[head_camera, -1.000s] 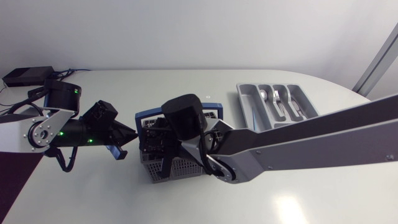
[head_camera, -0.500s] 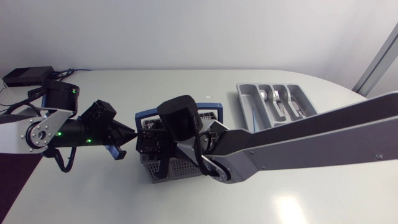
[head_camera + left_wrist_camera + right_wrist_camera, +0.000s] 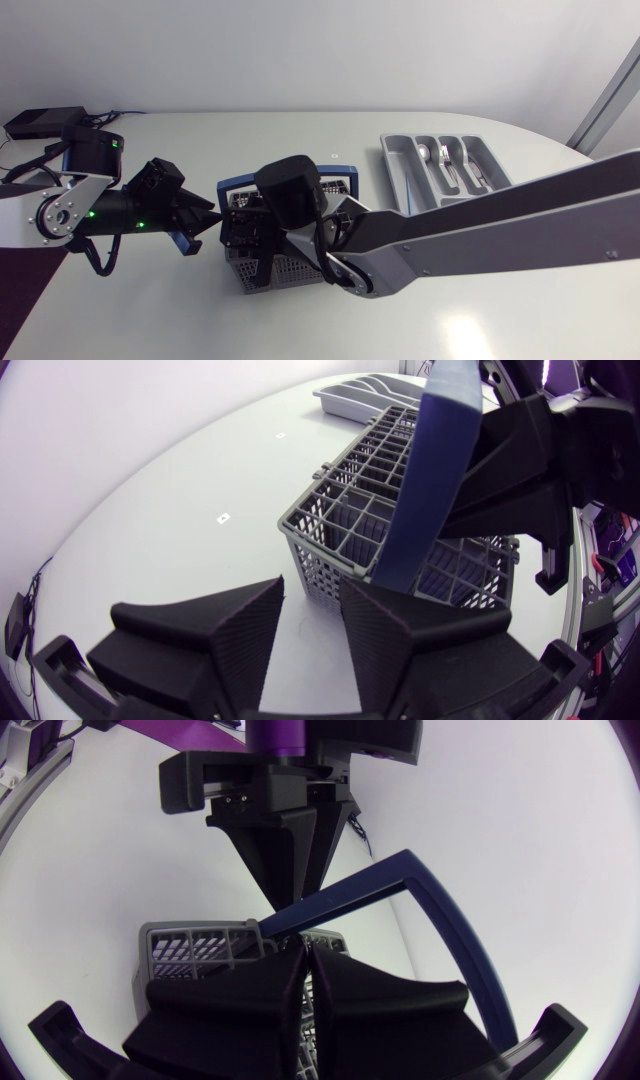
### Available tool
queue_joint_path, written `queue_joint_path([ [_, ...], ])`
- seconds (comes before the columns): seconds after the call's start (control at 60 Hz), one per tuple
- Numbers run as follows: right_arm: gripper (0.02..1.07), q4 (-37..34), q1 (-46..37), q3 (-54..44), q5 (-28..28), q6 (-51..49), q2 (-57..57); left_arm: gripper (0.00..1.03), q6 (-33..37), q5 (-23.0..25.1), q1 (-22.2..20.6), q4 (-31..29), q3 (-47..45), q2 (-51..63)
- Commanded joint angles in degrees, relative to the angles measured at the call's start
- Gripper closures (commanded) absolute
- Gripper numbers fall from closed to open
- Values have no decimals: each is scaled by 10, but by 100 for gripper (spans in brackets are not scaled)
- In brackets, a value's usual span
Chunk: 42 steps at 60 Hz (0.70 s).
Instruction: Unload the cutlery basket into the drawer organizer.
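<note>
The grey cutlery basket [image 3: 292,268] with its blue handle [image 3: 240,184] stands mid-table. My left gripper [image 3: 210,216] is at the basket's left side. In the left wrist view it [image 3: 312,622] is open with nothing between its fingers. The handle [image 3: 430,480] rises just beside one finger, ahead of the basket [image 3: 370,520]. My right gripper [image 3: 255,240] points mostly sideways above the basket. In the right wrist view it [image 3: 305,982] is shut, and whatever it may hold is hidden. The drawer organizer [image 3: 395,165] lies at the back right.
A few pieces of cutlery [image 3: 455,165] lie in the organizer's compartments. My right arm's long link [image 3: 480,230] crosses the table from the right. A black box [image 3: 40,120] with cables sits at the far left corner.
The left gripper's fingers have spread apart at the basket's handle. The right gripper has closed above the basket, and its wrist has shifted slightly left.
</note>
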Motion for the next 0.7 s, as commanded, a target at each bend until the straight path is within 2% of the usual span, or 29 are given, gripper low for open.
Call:
queue_joint_path([
  [0.0,101,14,7,-27,14,-6,-14,46,-5,5,6,2,-15,-9],
  [0.25,101,17,9,-43,25,-10,-44,30,-5,5,6,3,-20,-12],
  [0.367,101,17,12,-49,31,-12,-57,18,-5,5,6,3,-25,-15],
  [0.683,101,25,24,-79,53,-18,-100,7,-7,4,5,3,-33,-35],
])
